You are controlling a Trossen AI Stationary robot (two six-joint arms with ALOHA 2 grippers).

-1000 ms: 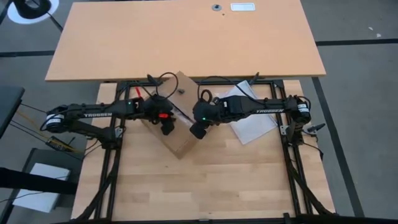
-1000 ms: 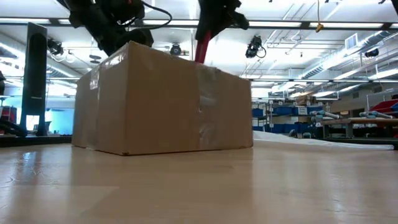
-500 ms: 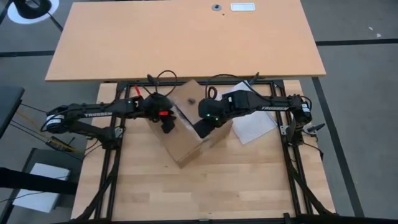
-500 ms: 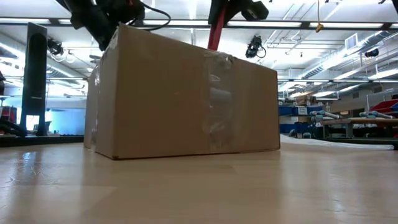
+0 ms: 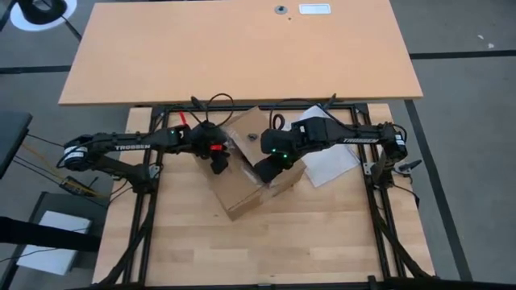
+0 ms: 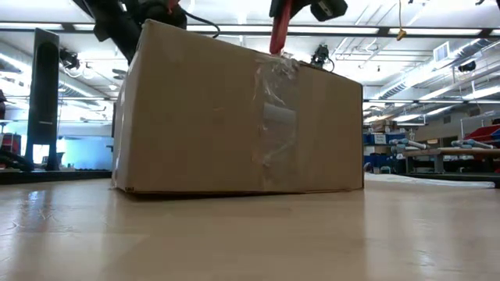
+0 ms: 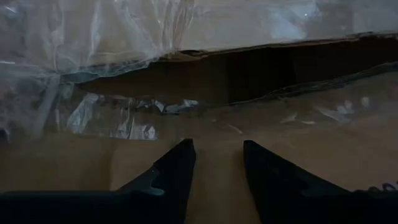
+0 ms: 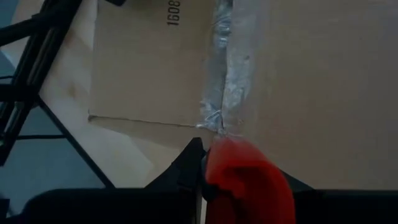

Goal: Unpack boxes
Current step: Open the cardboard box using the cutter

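The box [image 5: 242, 189] is a brown cardboard carton standing on the wooden table, its long side [image 6: 203, 117] facing the low view. Clear tape [image 6: 277, 117] runs over its top and down that side. My left gripper [image 5: 219, 165] is over the box's top at its left end. Its fingers are open and have nothing between them [image 7: 217, 152], just short of the partly gaping top seam [image 7: 261, 68]. My right gripper [image 5: 264, 171] is above the near top edge, shut on a red tool [image 6: 279, 27]. My left gripper's fingertips [image 7: 183, 155] lie on or just above the box's top flap [image 7: 217, 124], slanting down from the table's left. I cannot tell whether they touch it. My right gripper pinches the red tool [image 8: 249, 183] between its two fingers, coming steeply from above. The tool points down, its lower end at the taped top edge [image 6: 278, 55] of the box; the wrist view hides the tip itself.
A white sheet or bag [image 5: 330, 161] lies flat on the table right of the box. A large tan tabletop [image 5: 242, 48] stands beyond the far edge, and black frame rails [image 5: 375, 201] run along both sides. The near half of the wooden table [image 5: 266, 250] is bare.
The box has turned about on the table where it stands: its long taped side now faces the near edge and its right end has swung toward the right. My right gripper has rolled its wrist, tipped steeper and risen a little, carrying the red tool toward the right.
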